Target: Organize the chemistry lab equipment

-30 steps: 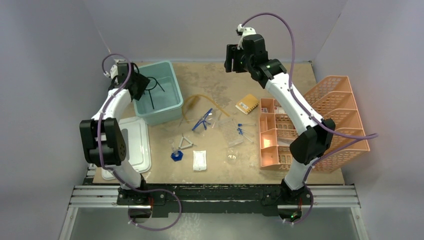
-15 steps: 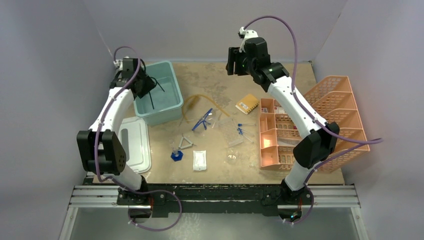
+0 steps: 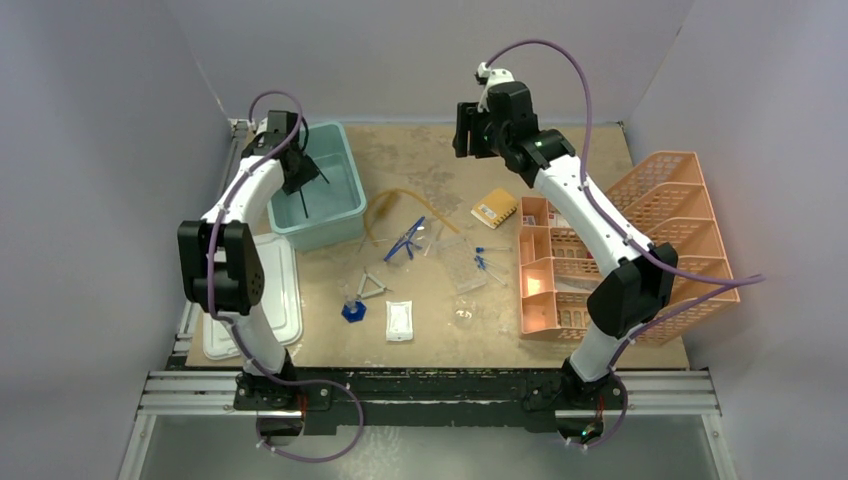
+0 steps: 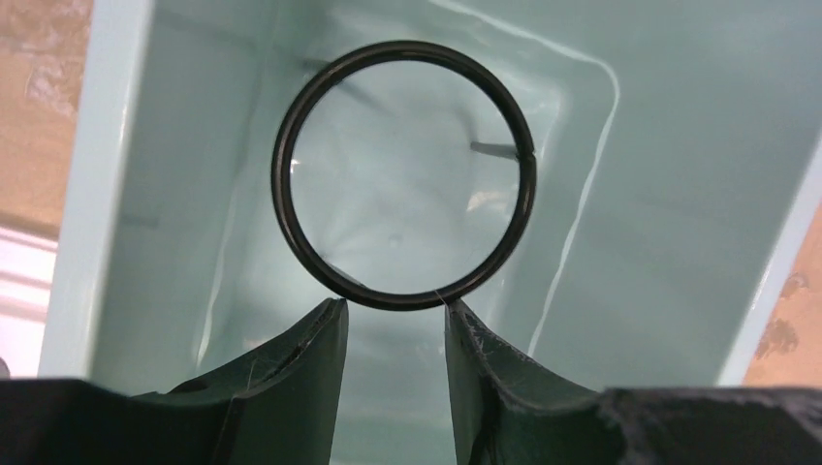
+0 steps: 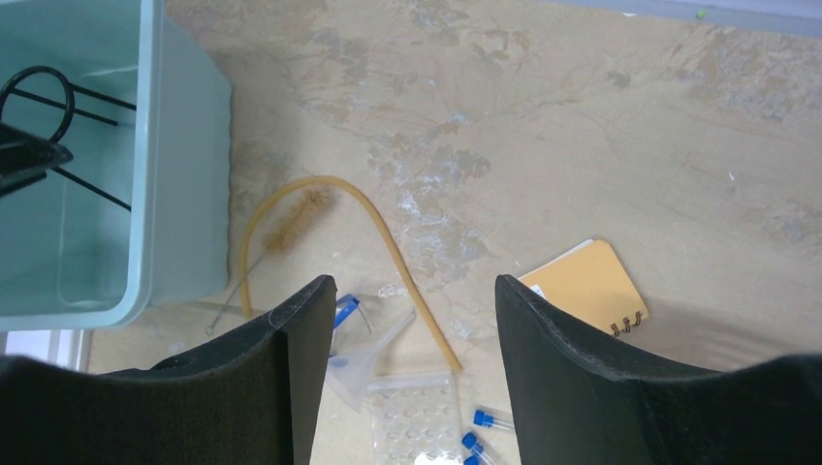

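The black wire ring tripod [image 4: 403, 299] stands inside the teal tub [image 4: 107, 194], its legs [image 3: 303, 203] pointing down toward the floor of the tub. My left gripper [image 4: 393, 315] is open over the tub, and the ring's near edge lies just past its fingertips. My right gripper [image 5: 415, 286] is open and empty, high over the back of the table. Below it lie the amber tubing [image 5: 388, 242], blue-framed goggles [image 5: 347, 312], clear rack [image 5: 412, 421] and blue-capped tubes [image 5: 482, 418]. The wire triangle [image 3: 372, 287], white packet [image 3: 399, 320] and small beaker [image 3: 463, 317] lie nearer the front.
The white lid [image 3: 275, 290] lies left of the tub's front. An orange tiered mesh tray [image 3: 660, 240] fills the right side. An orange notebook [image 5: 586, 286], a tube brush [image 5: 291, 221] and a small blue-based item [image 3: 353, 311] lie among the equipment.
My left arm has swung right, bringing its gripper a little further over the tub. The right gripper has shifted only slightly.
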